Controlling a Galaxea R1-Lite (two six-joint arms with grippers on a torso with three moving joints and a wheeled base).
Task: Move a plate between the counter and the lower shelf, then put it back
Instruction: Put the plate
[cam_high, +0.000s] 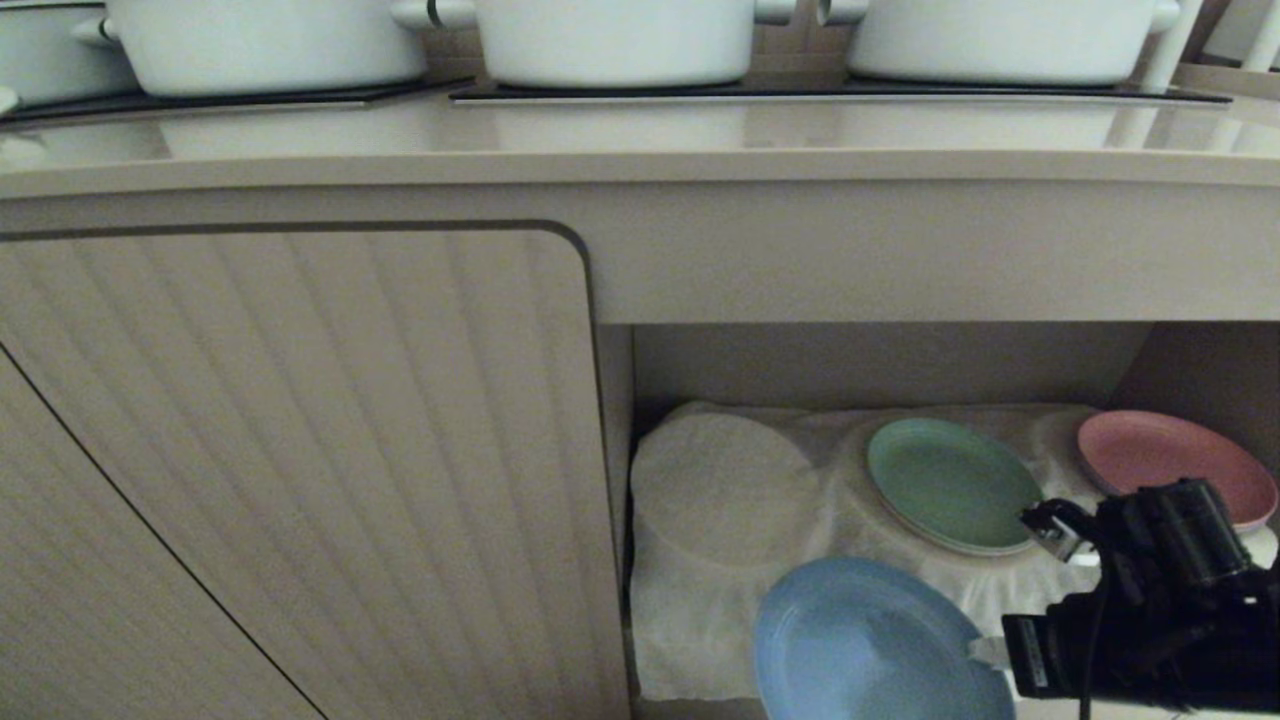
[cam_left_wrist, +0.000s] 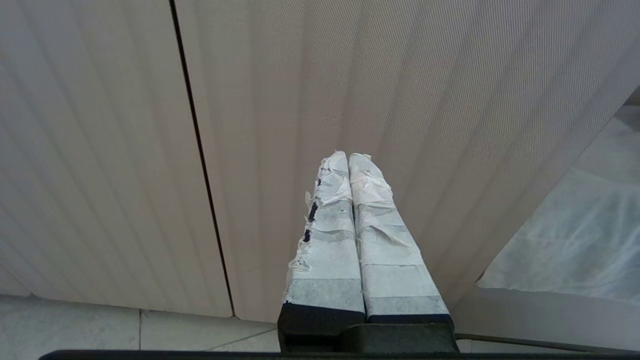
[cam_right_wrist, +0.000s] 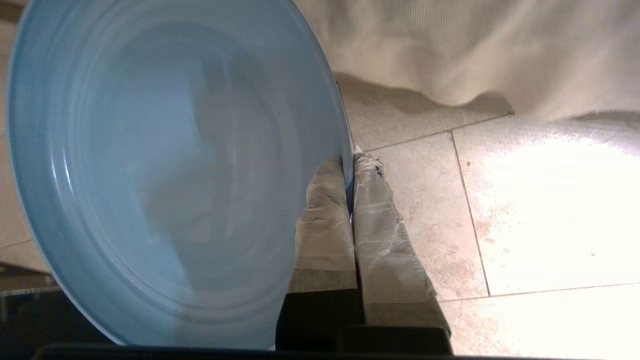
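Desk (cam_high: 640, 140): a long beige worktop across the top of the head view, thick front edge facing the camera, with black glass cooktop panels (cam_high: 830, 95) set along its back.
Pots (cam_high: 615, 40): four large white pots stand in a row on the cooktop panels, their tops out of view.
Cabinet door (cam_high: 290, 460): ribbed, beige, under the desk on the left; the left wrist view shows the same ribbed face with a dark seam running down it.
Lower shelf (cam_high: 880, 365): a beige-walled recess under the desk, right of the door; a white cloth (cam_high: 690, 620) covers its floor, with a round bulge on the cloth's left part.
Blue plate (cam_high: 870, 645): at the front of the recess, tilted, its rim clamped on the right side; in the right wrist view it hangs over tiled floor and the cloth edge, off the shelf.
Green plate (cam_high: 950, 485): lies on the cloth behind the blue plate.
Pink plate (cam_high: 1170, 465): at the right rear of the shelf, partly hidden by the right arm.
Right hand (cam_right_wrist: 351, 167): at the lower right of the head view, taped fingers pinching the blue plate's rim from either face.
Left hand (cam_left_wrist: 348, 160): held before the cabinet door, taped fingers pressed together, holding nothing.
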